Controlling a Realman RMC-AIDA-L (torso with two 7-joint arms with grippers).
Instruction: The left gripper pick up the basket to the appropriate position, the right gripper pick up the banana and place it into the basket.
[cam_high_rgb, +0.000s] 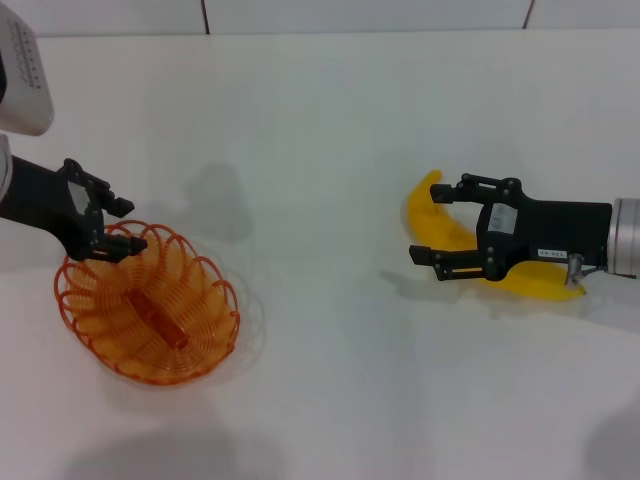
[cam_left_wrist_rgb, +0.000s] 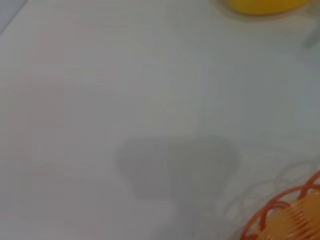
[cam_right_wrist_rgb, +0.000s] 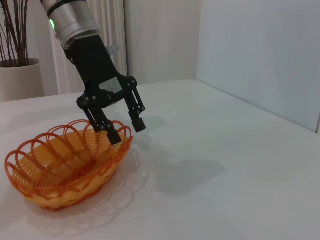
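Observation:
The orange wire basket sits on the white table at the left. My left gripper is open at the basket's far rim; in the right wrist view one finger is over the rim and the other is outside it. The basket also shows in the right wrist view and at the edge of the left wrist view. The yellow banana lies on the table at the right. My right gripper is open, with its fingers above the banana. A bit of the banana also shows in the left wrist view.
The white table stretches bare between the basket and the banana. A white part of the robot is at the upper left. A pot with twigs stands beyond the table in the right wrist view.

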